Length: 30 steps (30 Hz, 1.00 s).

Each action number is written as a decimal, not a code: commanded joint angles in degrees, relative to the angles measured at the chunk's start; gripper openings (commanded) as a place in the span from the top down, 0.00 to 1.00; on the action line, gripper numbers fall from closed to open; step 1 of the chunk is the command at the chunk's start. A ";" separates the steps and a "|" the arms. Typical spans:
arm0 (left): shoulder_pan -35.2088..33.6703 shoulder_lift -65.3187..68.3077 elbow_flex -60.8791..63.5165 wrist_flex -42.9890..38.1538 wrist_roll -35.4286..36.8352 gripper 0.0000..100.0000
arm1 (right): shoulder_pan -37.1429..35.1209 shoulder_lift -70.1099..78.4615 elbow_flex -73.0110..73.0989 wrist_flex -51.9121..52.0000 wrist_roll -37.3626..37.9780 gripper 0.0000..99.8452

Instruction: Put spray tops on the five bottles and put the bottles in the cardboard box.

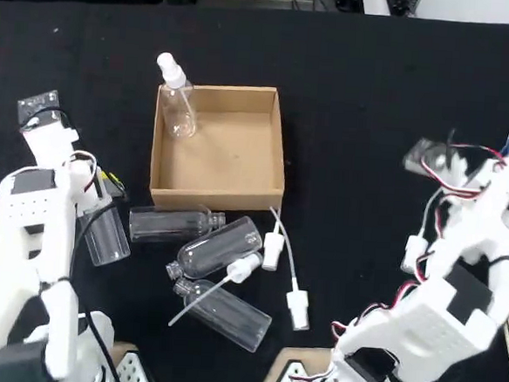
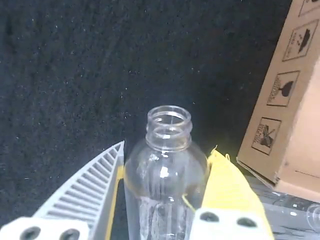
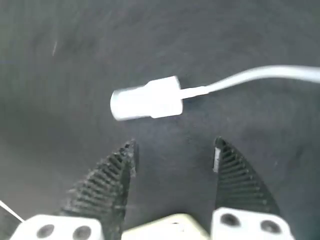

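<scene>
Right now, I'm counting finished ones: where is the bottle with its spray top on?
In the high view, the capped bottle is in the cardboard box's far left corner, its spray top poking past the rim.

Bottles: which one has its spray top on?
The bottle in the far-left corner of the cardboard box alone wears a spray top. The other four are bare-necked: three lie outside, one in the left claw.

Black cloth-covered table [image 1: 375, 94]; white surface [image 1: 477, 5] beyond far edge.
</scene>
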<state>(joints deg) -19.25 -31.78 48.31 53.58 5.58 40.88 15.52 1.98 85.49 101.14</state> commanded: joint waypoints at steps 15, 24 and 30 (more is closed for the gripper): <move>0.48 -13.71 4.53 -0.97 0.35 0.97 | -2.64 -2.24 3.91 0.00 41.23 0.65; 0.48 -13.71 4.53 -0.97 0.35 0.97 | -1.67 -7.52 19.56 -17.23 45.54 0.71; 0.48 -13.71 4.53 -0.97 0.35 0.97 | -1.67 -9.54 29.76 -31.12 45.27 0.72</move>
<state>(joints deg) -19.25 -43.47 53.41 53.67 5.58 39.56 9.27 30.20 59.47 145.98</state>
